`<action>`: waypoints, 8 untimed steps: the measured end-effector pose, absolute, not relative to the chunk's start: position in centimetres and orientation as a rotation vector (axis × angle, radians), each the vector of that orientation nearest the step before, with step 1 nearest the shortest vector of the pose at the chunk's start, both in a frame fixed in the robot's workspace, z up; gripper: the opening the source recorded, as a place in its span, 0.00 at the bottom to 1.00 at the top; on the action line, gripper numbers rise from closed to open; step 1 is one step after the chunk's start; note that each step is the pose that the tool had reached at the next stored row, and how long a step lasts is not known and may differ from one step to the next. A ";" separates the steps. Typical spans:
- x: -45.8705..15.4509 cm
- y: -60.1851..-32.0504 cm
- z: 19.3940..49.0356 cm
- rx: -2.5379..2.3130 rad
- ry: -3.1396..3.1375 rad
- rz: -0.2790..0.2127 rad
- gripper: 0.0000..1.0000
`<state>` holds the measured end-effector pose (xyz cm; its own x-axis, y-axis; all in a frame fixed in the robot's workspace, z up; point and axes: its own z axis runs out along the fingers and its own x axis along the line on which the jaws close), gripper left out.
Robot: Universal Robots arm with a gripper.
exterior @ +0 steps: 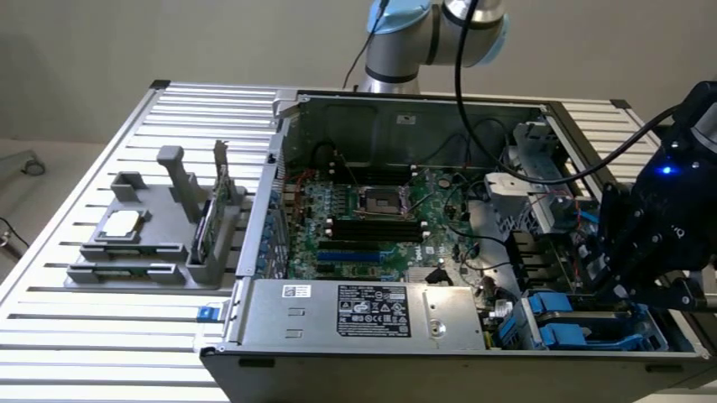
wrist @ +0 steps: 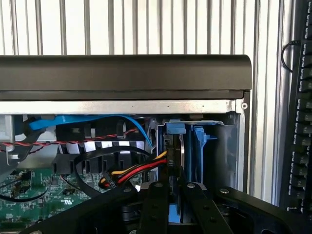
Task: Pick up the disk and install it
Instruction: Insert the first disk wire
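Observation:
The disk (wrist: 181, 151) stands on edge in the blue drive bay (wrist: 199, 141) at the corner of the open computer case; I see its silver edge and blue carrier. My gripper (wrist: 175, 189) reaches down onto it, and its black fingers (wrist: 155, 204) are shut on the disk's two faces. In the exterior view the gripper (exterior: 641, 290) hangs over the drive bay (exterior: 560, 315) at that view's lower right. The black gripper body hides most of the disk there.
Red, yellow and black power cables (wrist: 139, 169) and a blue data cable (wrist: 92, 122) run close beside the bay. The case's black wall (wrist: 122, 73) stands just beyond it. A power supply (exterior: 370, 312), the motherboard (exterior: 370, 210) and a grey fixture (exterior: 146, 243) holding a chip and card lie toward the exterior view's left.

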<state>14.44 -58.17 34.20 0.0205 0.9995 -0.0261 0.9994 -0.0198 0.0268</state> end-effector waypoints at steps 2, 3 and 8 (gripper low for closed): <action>14.4 -58.2 34.2 2.217 2.172 -0.001 0.16; 14.4 -58.2 34.2 2.217 2.171 -0.002 0.16; 14.4 -58.2 34.2 2.217 2.167 -0.006 0.16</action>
<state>14.44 -58.16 34.16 0.0235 0.9992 -0.0315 0.9994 -0.0227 0.0269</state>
